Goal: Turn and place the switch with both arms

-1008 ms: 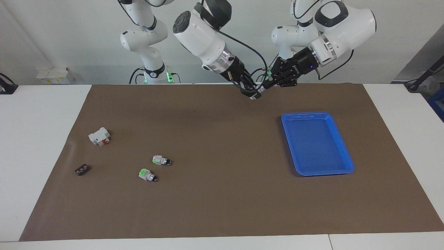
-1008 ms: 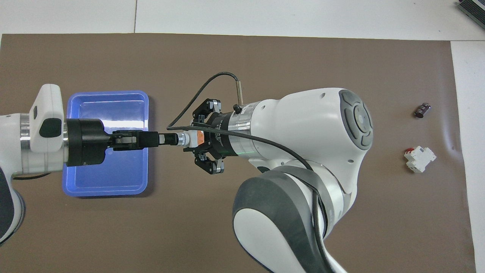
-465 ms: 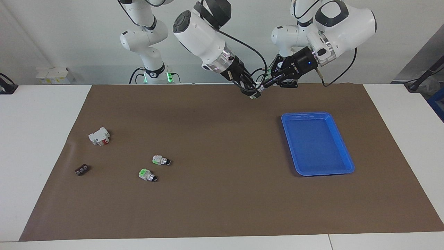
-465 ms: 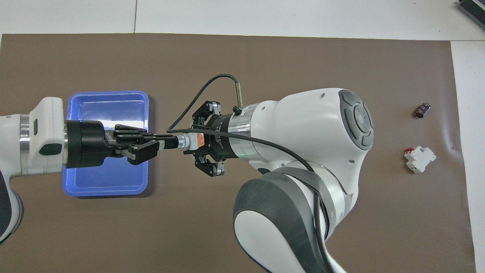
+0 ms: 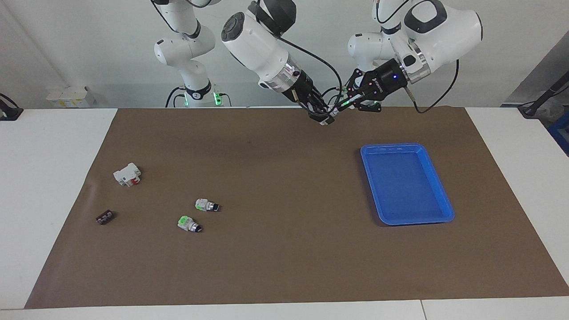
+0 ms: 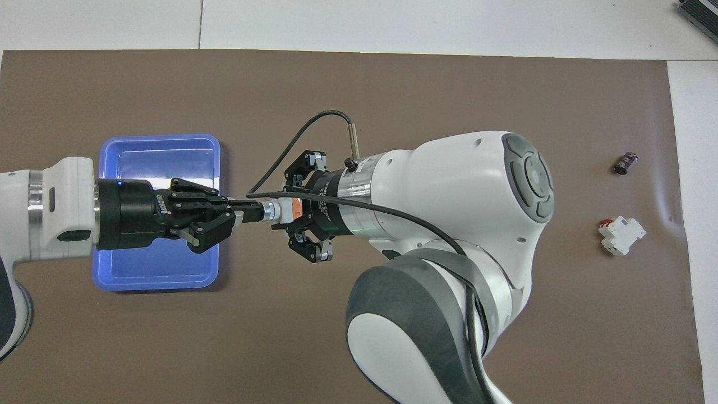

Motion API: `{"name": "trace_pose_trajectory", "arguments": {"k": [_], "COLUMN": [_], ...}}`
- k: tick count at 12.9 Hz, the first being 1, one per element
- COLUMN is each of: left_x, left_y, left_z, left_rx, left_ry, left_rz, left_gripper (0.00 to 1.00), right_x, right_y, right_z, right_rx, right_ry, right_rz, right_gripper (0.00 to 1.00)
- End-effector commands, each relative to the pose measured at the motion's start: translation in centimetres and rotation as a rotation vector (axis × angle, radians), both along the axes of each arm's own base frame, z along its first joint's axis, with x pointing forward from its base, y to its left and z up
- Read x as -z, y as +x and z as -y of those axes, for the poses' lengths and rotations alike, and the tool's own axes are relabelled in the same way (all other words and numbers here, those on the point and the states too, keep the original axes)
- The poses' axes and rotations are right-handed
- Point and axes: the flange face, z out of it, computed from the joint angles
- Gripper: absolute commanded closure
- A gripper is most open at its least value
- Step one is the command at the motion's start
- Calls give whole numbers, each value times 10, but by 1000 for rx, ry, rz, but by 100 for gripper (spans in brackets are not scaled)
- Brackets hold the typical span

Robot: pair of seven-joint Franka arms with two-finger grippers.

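Switch (image 6: 279, 209) is up in the air between the two grippers, over the brown mat (image 6: 359, 336) just beside the blue tray (image 6: 159, 146), toward the left arm's end of the table. Going left to right in the overhead view: the left gripper (image 6: 240, 212) has its fingers pinched on the black knob, and its wrist has rolled round a good bit compared with a second ago, so I'd say the turning is basically happening right now. Right gripper (image 6: 295, 209) is clamped on the orange block end and hasn't budged. After the twist, it only needs dropping into the tray.
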Motion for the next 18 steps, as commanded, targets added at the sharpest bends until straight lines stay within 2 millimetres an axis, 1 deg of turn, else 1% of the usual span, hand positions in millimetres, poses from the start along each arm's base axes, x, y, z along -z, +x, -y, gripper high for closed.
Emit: {"name": "trace_pose_trajectory", "arguments": {"k": [1,8,9,10,12,14,16,18], "left_x": [-4,-5,-5,-5,-6,-5,-1,1], "left_y": [-18,-19,-20,-19,-19,-17,-15,-9], "left_z": [9,9,10,9,9,7,2,-8], "left_rx": [72,81,75,65,63,43,36,0], "left_ry": [-1,-4,-4,-4,-4,4,78,120], "left_rz": [1,-19,-27,-34,-33,-40,-21,-3], "left_gripper": [100,100,100,100,100,100,100,100], "right_x": [1,1,2,0,1,-4,-8,-14], "right_y": [2,3,4,3,3,1,4,-3], "right_z": [2,3,5,6,7,9,20,27], "right_rx": [0,1,3,-6,-18,-24,-29,-95], "right_ry": [20,19,17,12,7,9,3,-8], "right_rz": [19,17,7,13,25,30,20,26], "right_gripper": [100,100,79,1,0,0,0,0]}}
